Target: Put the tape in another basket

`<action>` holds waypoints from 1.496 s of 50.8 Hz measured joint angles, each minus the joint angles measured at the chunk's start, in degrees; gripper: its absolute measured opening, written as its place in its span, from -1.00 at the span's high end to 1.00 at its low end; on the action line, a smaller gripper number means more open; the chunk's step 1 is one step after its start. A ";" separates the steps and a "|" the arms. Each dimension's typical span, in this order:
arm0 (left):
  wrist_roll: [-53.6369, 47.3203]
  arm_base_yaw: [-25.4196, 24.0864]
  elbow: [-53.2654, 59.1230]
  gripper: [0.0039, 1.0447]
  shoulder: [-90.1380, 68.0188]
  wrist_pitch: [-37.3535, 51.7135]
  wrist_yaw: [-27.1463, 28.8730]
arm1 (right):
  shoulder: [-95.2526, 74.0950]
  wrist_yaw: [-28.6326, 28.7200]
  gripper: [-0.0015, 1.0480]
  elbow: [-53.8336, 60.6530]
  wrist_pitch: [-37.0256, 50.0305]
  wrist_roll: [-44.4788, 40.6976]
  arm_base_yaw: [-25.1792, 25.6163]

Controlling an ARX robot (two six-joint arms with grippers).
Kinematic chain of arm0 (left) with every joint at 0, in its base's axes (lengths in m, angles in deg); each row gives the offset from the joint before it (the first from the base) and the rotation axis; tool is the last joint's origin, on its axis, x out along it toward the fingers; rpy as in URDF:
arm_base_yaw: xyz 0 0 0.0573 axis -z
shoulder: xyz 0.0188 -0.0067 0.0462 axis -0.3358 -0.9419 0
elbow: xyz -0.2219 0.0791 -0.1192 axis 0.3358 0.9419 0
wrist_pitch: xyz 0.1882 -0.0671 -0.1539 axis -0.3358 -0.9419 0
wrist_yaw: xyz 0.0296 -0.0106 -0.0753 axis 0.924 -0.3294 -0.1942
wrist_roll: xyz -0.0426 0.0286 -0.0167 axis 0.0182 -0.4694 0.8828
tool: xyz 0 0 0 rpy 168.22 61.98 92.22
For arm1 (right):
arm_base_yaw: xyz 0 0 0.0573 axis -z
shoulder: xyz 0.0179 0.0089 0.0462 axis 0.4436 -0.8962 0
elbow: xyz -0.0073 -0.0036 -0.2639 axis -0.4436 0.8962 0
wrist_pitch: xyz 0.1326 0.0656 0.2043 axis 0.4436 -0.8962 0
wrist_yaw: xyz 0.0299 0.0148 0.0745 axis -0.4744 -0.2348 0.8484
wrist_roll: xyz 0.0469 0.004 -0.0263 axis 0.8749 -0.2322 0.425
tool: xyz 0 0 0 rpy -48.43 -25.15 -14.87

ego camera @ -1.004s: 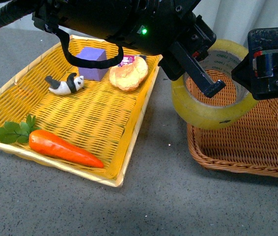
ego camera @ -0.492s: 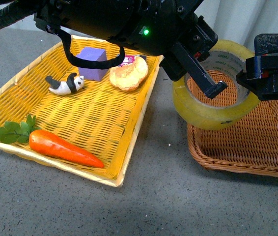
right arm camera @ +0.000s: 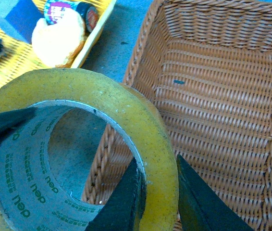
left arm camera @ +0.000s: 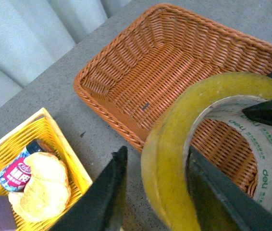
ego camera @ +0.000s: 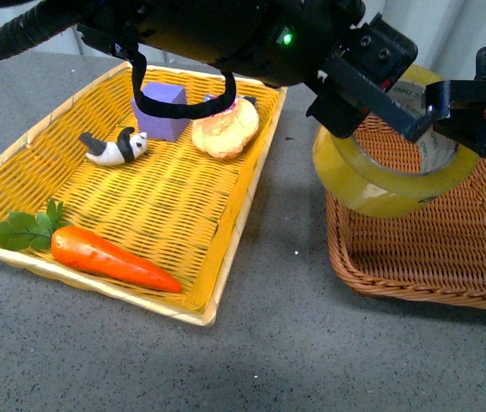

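Observation:
The tape (ego camera: 380,184), a wide yellowish roll with a pale printed core, hangs in the air over the left edge of the dark brown wicker basket (ego camera: 449,257). My right gripper (ego camera: 470,116) is shut on the roll's wall; in the right wrist view (right arm camera: 157,192) its jaws pinch the tape (right arm camera: 102,106) above the basket (right arm camera: 222,96). My left gripper (ego camera: 372,120) is open. In the left wrist view (left arm camera: 160,192) its jaws straddle the wall of the tape (left arm camera: 174,144), one inside the core and one outside with a gap. The basket (left arm camera: 165,62) is empty.
The flat yellow woven tray (ego camera: 20,146) lies at the left, holding a carrot (ego camera: 110,257), a panda figure (ego camera: 114,148), a purple block (ego camera: 161,107) and a bun (ego camera: 224,127). A strip of grey tabletop separates the tray from the basket.
The tape and both grippers have moved right and a little up, further over the brown basket. The things in the yellow tray have not moved.

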 joint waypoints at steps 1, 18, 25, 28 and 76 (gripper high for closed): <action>0.42 -0.11 0.07 0.13 0.07 0.28 0.04 | -0.17 0.07 0.71 -0.04 0.13 0.00 0.20; 10.88 -6.75 3.32 -0.81 4.79 5.81 7.69 | -8.00 -0.11 0.71 -0.57 2.10 -3.45 6.27; 15.58 -8.98 6.54 -0.88 6.05 6.91 9.68 | -13.11 0.83 0.71 -2.36 3.93 -4.22 8.59; 16.74 -9.73 7.78 -0.88 6.60 7.32 10.60 | -15.45 0.79 0.71 -2.97 5.03 -4.22 9.57; 19.76 -15.78 32.68 0.11 18.18 38.88 20.46 | -14.21 -0.55 -0.06 19.71 69.57 -5.55 13.92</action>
